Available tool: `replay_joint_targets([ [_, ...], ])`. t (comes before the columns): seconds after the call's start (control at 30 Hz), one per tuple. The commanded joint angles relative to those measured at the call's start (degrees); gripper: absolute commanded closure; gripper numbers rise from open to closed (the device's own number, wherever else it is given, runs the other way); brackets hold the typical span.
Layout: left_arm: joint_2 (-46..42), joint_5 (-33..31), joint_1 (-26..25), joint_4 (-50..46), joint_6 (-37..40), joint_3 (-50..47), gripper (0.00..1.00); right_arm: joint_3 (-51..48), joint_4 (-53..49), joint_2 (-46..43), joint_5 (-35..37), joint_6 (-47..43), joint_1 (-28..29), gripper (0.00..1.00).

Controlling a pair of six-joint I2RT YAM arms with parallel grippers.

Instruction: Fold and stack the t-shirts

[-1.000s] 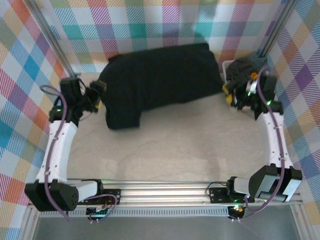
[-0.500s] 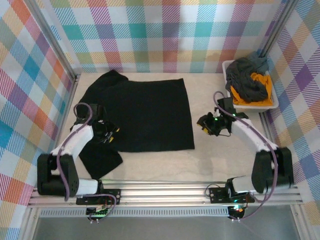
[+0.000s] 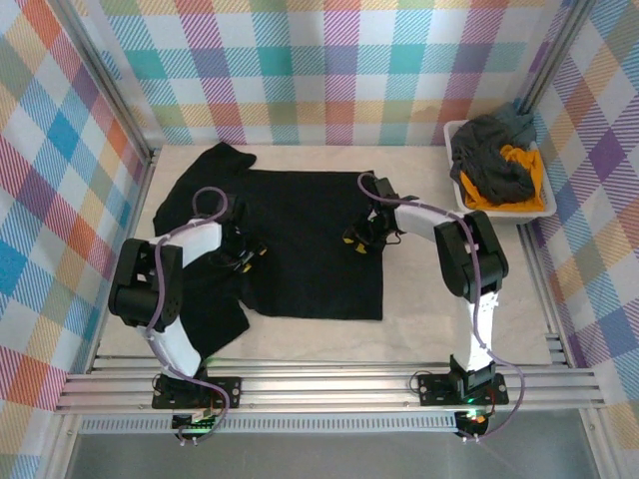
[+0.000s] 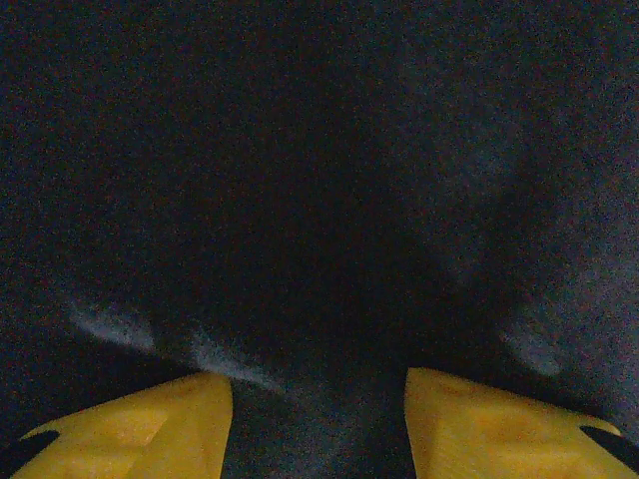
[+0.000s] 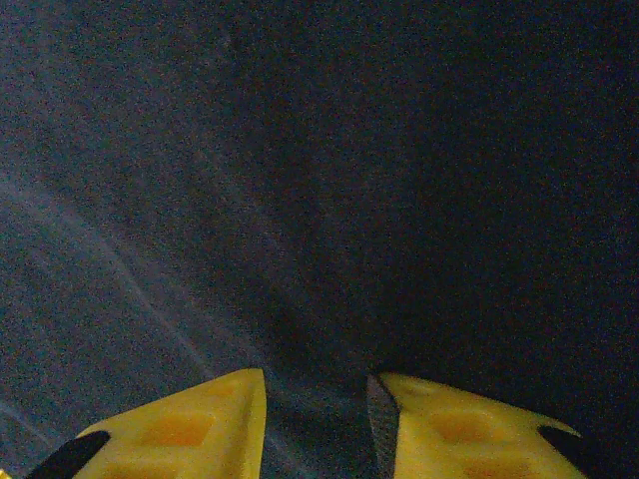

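A black t-shirt [image 3: 300, 230] lies spread flat on the table, neck end to the left and one sleeve [image 3: 205, 314] hanging toward the near left. My left gripper [image 3: 245, 261] presses on its left part beside that sleeve; yellow fingers [image 4: 150, 429] stand partly apart with creased black cloth [image 4: 319, 200] under them. My right gripper [image 3: 356, 240] rests on the shirt's right part near the hem, with cloth [image 5: 319, 180] bunched in the narrow gap between its fingers [image 5: 190, 429]. A dark grey t-shirt [image 3: 489, 160] and an orange-yellow one [image 3: 517, 188] lie heaped in the tub.
The white tub [image 3: 499, 216] stands at the back right against the checked wall. Bare beige table [image 3: 439, 289] runs to the right of the black shirt and along the near edge. An aluminium rail [image 3: 329, 384] borders the front.
Both grippers have moved inward onto the black shirt and narrowed their jaws. The shirt, held up one second ago, now lies spread flat.
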Motion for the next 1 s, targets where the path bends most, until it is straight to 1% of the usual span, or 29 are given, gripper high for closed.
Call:
replay_joint_targets([
  [0.0, 2.3, -0.5, -3.0, -0.3, -1.6, 1.5, 0.5, 0.6, -8.1, -0.6, 5.9, 0.7, -4.6, 0.65],
  [0.13, 4.2, 0.3, -7.2, 1.5, -3.2, 3.9, 0.49, -1.5, -9.6, -2.5, 6.7, -3.1, -13.7, 0.65],
  [0.23, 7.4, 2.4, -10.8, 2.6, -3.6, 8.0, 0.43, 0.0, -11.1, -1.9, 6.0, -6.9, -19.3, 0.65],
  [0.3, 8.5, 2.6, -13.3, 1.8, -3.1, 11.2, 0.39, 1.3, -11.4, -1.7, 5.7, -9.2, -21.7, 0.65],
  [0.4, 5.6, -1.1, -16.4, -1.6, -3.5, 14.2, 0.32, 3.9, -10.4, -2.1, 2.8, -14.1, -22.7, 0.6],
  [0.43, 3.1, -3.7, -17.1, -3.3, -3.9, 14.1, 0.27, 5.4, -10.9, -2.2, 1.0, -15.8, -22.7, 0.58],
  [0.5, -2.9, -9.6, -18.5, -7.7, -4.7, 12.9, 0.25, 7.4, -12.1, -3.4, -1.3, -18.0, -22.4, 0.55],
  [0.53, -6.4, -12.7, -19.1, -10.9, -5.7, 11.6, 0.25, 7.8, -12.6, -5.0, -1.3, -18.9, -22.1, 0.53],
  [0.57, -9.6, -14.5, -19.4, -12.7, -6.9, 8.4, 0.26, 7.7, -13.3, -7.1, -0.8, -19.6, -21.6, 0.51],
  [0.63, -16.9, -16.2, -19.9, -15.3, -9.8, 1.2, 0.29, 6.4, -14.3, -11.8, 0.6, -19.7, -20.6, 0.49],
  [0.73, -28.3, -17.5, -20.1, -21.1, -13.0, -9.5, 0.35, -0.9, -14.0, -21.0, 0.4, -16.7, -19.4, 0.48],
  [0.8, -34.7, -16.5, -20.1, -23.8, -14.6, -16.4, 0.39, -7.1, -13.7, -27.7, 0.2, -14.7, -18.3, 0.49],
  [0.87, -41.0, -13.2, -20.2, -24.1, -17.1, -22.9, 0.43, -14.0, -13.3, -35.3, 0.3, -12.7, -16.1, 0.5],
  [0.97, -45.2, -11.0, -21.3, -23.4, -19.6, -28.2, 0.47, -21.5, -14.8, -44.5, 2.1, -10.3, -11.8, 0.5],
])
